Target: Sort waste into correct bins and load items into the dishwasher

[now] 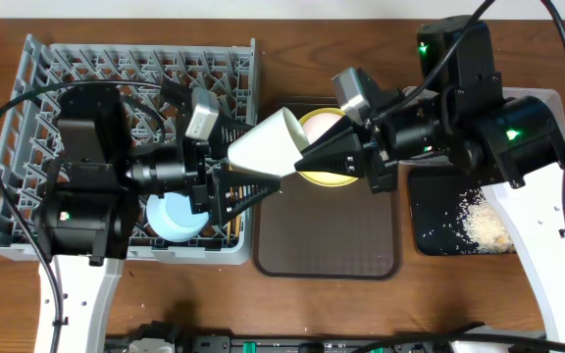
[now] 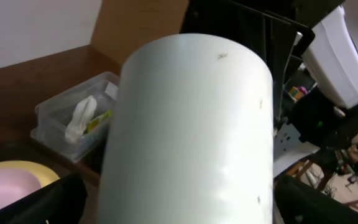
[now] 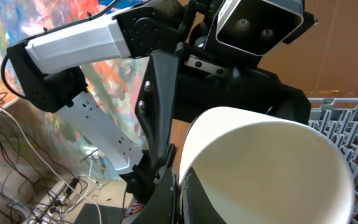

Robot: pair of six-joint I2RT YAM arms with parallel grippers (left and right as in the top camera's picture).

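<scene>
The small white cup hangs on its side in the air between the dishwasher rack and the brown tray. My right gripper is shut on the cup's rim, one finger inside and one outside. My left gripper stands open around the cup's closed end, with a black finger on each side of it. A light blue bowl lies in the rack's front right corner. The yellow plate carries the pinkish bowl.
The plate and bowl sit at the back of the brown tray. A black tray on the right holds rice scraps. The clear tub holds a white wrapper and a small packet.
</scene>
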